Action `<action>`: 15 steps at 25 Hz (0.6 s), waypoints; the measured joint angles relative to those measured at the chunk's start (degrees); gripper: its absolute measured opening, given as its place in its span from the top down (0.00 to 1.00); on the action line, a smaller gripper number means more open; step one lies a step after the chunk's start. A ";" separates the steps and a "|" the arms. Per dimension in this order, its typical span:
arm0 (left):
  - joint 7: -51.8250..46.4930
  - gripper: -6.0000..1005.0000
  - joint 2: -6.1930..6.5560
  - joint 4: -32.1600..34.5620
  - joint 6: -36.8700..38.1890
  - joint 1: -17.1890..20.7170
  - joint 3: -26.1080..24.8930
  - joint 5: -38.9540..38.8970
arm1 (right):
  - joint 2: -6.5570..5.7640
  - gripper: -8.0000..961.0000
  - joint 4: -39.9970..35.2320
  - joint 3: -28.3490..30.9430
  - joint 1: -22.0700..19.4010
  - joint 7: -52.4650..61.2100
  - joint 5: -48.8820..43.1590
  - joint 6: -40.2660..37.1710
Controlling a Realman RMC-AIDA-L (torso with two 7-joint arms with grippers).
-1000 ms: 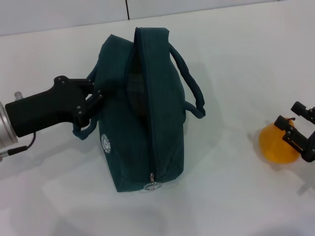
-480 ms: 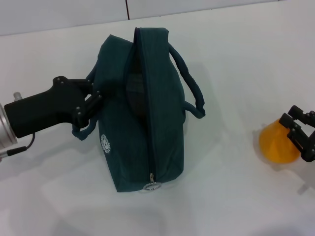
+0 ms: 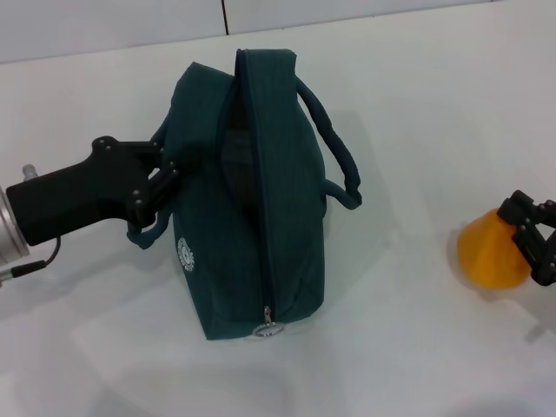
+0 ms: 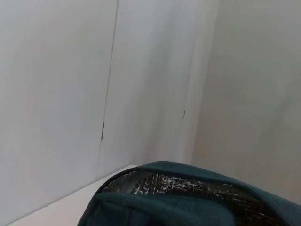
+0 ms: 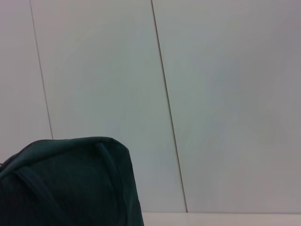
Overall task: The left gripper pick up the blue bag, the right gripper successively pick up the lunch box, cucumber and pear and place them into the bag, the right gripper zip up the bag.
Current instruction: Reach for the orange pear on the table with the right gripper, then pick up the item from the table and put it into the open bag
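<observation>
Near the worktop's right edge, the right gripper (image 3: pixel 537 239) sits against the pear (image 3: pixel 491 254), fingers closing around its far side, seemingly lining up a grasp; compared with a second ago they are closer together. Toward the left edge, the left gripper (image 3: pixel 161 187) is clamped on a handle of the blue bag (image 3: pixel 261 217), holding the mouth open for loading. Bag unchanged.

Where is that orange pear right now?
In the head view, the pear sits on the white table, far right of the blue bag, against the right tool.
</observation>
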 joint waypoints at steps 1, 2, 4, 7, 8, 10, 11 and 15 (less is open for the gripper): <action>0.00 0.94 0.00 0.04 0.00 0.01 0.00 -0.02 | 0.00 0.83 0.00 0.00 0.02 0.02 0.00 0.16; 0.00 0.94 0.00 0.09 0.00 0.01 0.00 -0.03 | 0.00 0.85 0.00 -0.01 0.03 0.03 -0.01 0.33; 0.00 0.94 0.00 0.14 0.00 0.01 0.00 -0.06 | 0.00 0.88 0.00 -0.02 0.03 0.03 -0.01 0.44; -0.01 0.94 -0.01 0.16 0.03 -0.01 0.00 -0.08 | 0.00 0.92 0.00 -0.04 0.03 0.04 -0.01 0.38; -0.01 0.94 -0.03 0.17 0.05 -0.01 0.00 -0.08 | 0.00 0.94 0.00 -0.05 0.03 0.02 -0.02 0.24; -0.01 0.94 -0.07 0.16 0.04 -0.01 0.00 -0.08 | 0.00 0.94 0.00 -0.05 0.02 -0.02 -0.02 -0.40; -0.01 0.94 -0.07 0.16 0.03 -0.01 0.00 -0.08 | 0.00 0.95 -0.02 -0.05 0.03 -0.02 -0.02 -1.09; -0.01 0.94 -0.09 0.17 0.02 0.01 0.00 -0.08 | 0.00 0.95 -0.48 0.12 0.04 0.30 0.13 -8.57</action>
